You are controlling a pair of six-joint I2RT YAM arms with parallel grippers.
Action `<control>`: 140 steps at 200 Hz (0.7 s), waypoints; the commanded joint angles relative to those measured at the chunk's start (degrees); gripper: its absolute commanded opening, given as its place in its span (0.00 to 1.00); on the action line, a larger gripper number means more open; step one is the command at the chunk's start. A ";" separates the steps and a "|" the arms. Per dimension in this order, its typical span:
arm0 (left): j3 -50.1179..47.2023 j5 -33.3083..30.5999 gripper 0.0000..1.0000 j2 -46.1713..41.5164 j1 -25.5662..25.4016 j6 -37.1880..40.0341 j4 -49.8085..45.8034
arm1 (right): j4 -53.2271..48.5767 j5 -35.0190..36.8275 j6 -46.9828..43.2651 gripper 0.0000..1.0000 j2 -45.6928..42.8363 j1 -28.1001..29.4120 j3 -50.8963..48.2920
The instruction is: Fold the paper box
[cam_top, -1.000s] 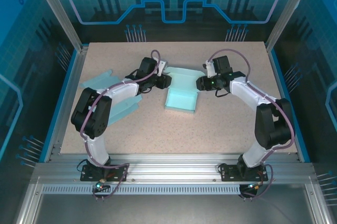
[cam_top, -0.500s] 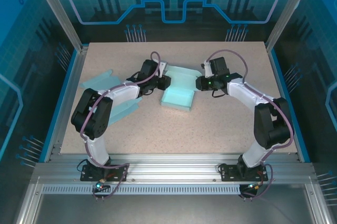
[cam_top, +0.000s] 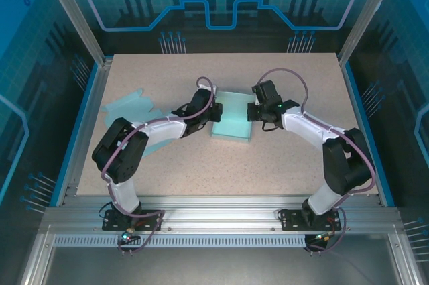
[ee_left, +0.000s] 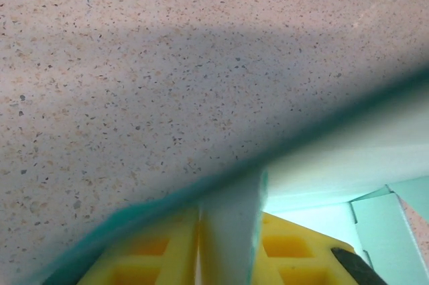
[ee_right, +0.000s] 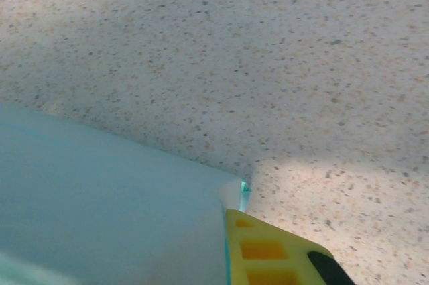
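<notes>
One pale-teal paper box (cam_top: 232, 121), long axis near-to-far; one flat teal paper blank (cam_top: 126, 105). Pinched shut on box walls: left gripper (cam_top: 215, 114), right gripper (cam_top: 253, 112).

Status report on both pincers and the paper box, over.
Left pincer shut on paper box flap. Right pincer shut on its right wall. Box partly folded. Flat sheet left, not in the way.

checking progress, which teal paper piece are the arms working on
The box mid-table, its wall between the left fingers, right fingers at its other side; the other teal sheet lies flat, far left.
</notes>
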 commanded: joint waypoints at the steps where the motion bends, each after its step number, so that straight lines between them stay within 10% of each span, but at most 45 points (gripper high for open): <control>1: -1.36 0.57 0.21 -2.10 -2.10 -3.30 3.44 | 3.08 0.12 2.83 0.06 -1.43 1.64 -1.56; 140: 4.92 0.60 0.19 1.84 -2.87 -6.50 8.35 | 10.11 1.91 1.39 0.07 1.60 2.82 4.03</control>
